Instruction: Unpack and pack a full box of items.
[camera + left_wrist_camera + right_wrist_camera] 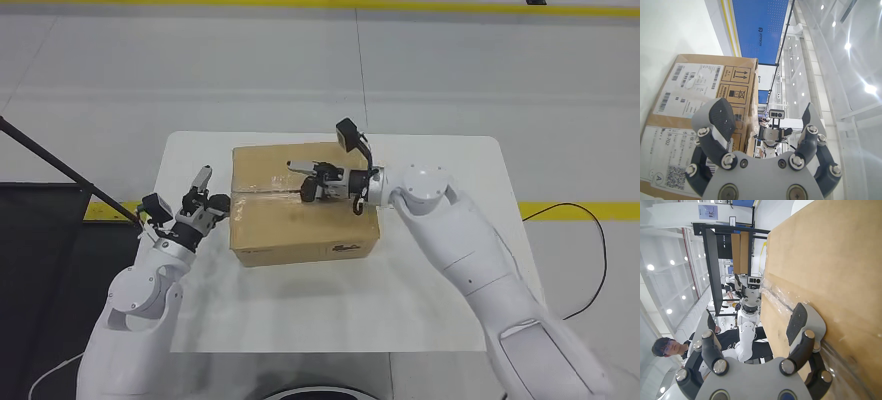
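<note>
Since the box is taped shut, the right gripper, spread wide above the tape, should probably snag its edge. And the left gripper, also spread, could brace the side.

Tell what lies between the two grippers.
The closed box, its top crossed by a taped seam, lies between the left gripper and the right gripper, as the top view shows.

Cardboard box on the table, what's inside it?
Nothing inside shows. The brown cardboard box is closed, its top flaps shut, with crinkled clear tape along the seam. The flaps cover whatever it holds.
</note>
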